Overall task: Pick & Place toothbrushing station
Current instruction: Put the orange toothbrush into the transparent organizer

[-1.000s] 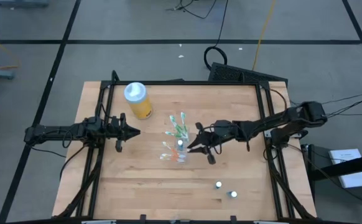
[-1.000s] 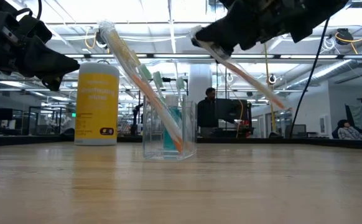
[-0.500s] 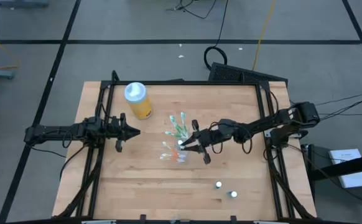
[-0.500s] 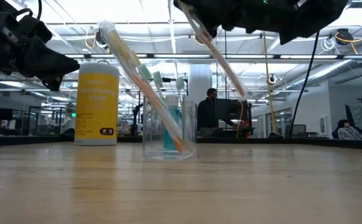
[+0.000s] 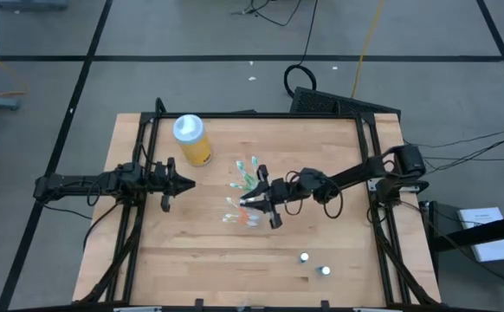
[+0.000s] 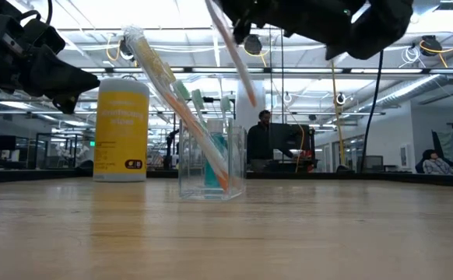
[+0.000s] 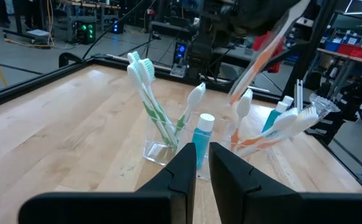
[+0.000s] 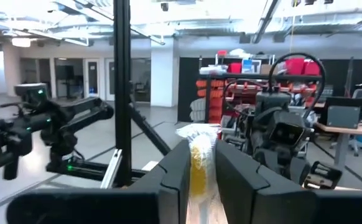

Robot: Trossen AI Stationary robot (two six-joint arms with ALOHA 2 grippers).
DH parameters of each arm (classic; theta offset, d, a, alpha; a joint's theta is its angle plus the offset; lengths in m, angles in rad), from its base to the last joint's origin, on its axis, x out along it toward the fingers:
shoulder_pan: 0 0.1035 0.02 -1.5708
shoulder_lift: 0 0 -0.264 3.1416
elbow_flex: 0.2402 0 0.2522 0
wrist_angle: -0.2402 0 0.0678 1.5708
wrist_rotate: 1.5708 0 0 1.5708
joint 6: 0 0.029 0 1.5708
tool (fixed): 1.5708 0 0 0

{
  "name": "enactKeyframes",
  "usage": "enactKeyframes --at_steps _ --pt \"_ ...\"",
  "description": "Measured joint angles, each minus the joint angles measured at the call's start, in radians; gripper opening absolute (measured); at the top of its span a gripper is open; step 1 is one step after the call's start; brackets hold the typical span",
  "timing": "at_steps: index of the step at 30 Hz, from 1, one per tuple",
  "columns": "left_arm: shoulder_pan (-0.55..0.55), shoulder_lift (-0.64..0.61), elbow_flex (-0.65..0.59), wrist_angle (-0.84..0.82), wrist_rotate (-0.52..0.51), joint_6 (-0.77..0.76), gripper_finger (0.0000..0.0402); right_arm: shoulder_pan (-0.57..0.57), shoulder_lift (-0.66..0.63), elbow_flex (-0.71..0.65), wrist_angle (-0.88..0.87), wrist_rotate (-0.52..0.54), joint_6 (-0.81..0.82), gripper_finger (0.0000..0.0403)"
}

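One orange toothbrush (image 6: pixel 233 53), pinched by the right gripper (image 5: pixel 254 200) above the clear cup (image 6: pixel 211 161), should tip upright before lowering in.

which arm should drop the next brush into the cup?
Right. Its end effector already grips an orange-and-white toothbrush directly above the clear cup. The left end effector waits by the table's left edge, holding nothing.

Two dark, slim jointed arms w/ black cables looped alongside; flat dark fingers.
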Motion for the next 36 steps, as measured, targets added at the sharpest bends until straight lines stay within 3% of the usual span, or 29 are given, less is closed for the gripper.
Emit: enactKeyframes --at_steps 10,23,36 --pt "0.0 0.0 0.0 0.0 0.0 0.0 0.0049 0.005 0.08 0.09 -0.002 0.029 -0.029 0.0059" --pt "0.0 0.0 0.0 0.0 0.0 0.0 0.0049 0.011 0.184 0.091 0.091 0.052 0.0 0.0059" --pt "0.0 0.0 0.0 0.0 0.0 0.0 0.0049 0.024 0.178 0.091 0.11 0.054 -0.028 0.0059"
